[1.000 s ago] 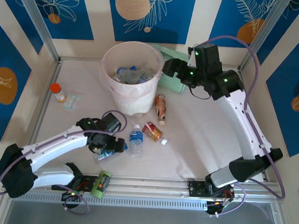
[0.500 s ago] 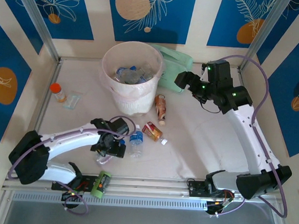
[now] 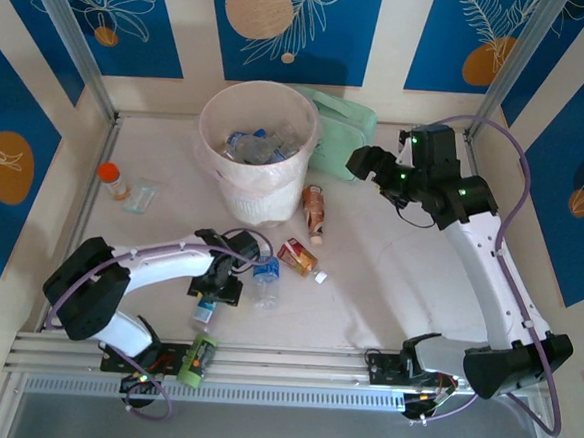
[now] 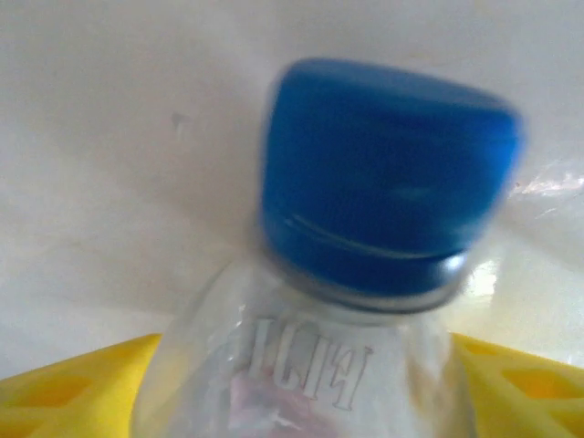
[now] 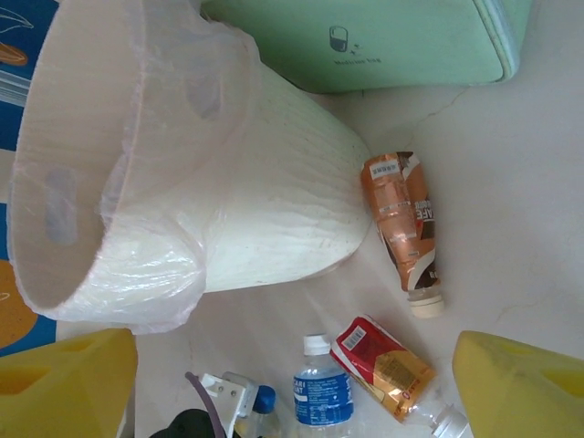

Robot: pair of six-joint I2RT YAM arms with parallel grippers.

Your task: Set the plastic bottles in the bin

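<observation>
**A:** Both arms have shifted. The right gripper [image 3: 364, 165] has drawn back from the rim of the round cream-white bin [image 3: 244, 191] with its thin bag liner. The left arm's elbow has swung inward as the left gripper [image 3: 219, 284] settled over a bottle.

**B:** Which bottle?

**A:** It's a small clear plastic bottle with a blue cap [image 4: 383, 192], lying on the white tabletop [image 3: 388, 276] near the front edge, well apart from the bin. Its neck sits between the yellow jaws, one on each side. I'd judge that's so a squeeze catches it just under the cap.

**B:** Gripped already?

**A:** I can't tell. The jaws flank it closely, but contact isn't clear.

**B:** And the right?

**A:** Its jaws are spread wide with nothing between them. It hangs beside the mint-green rectangular case [image 5: 365, 46], probably to look over what's left. There's a crumpled copper-labelled bottle [image 5: 401, 214] by the bin's foot, and further out a red-labelled bottle [image 5: 381, 365] and a blue-labelled clear bottle [image 5: 322, 392].

**B:** And the bin?

**A:** Several bottles already lie inside.
</observation>
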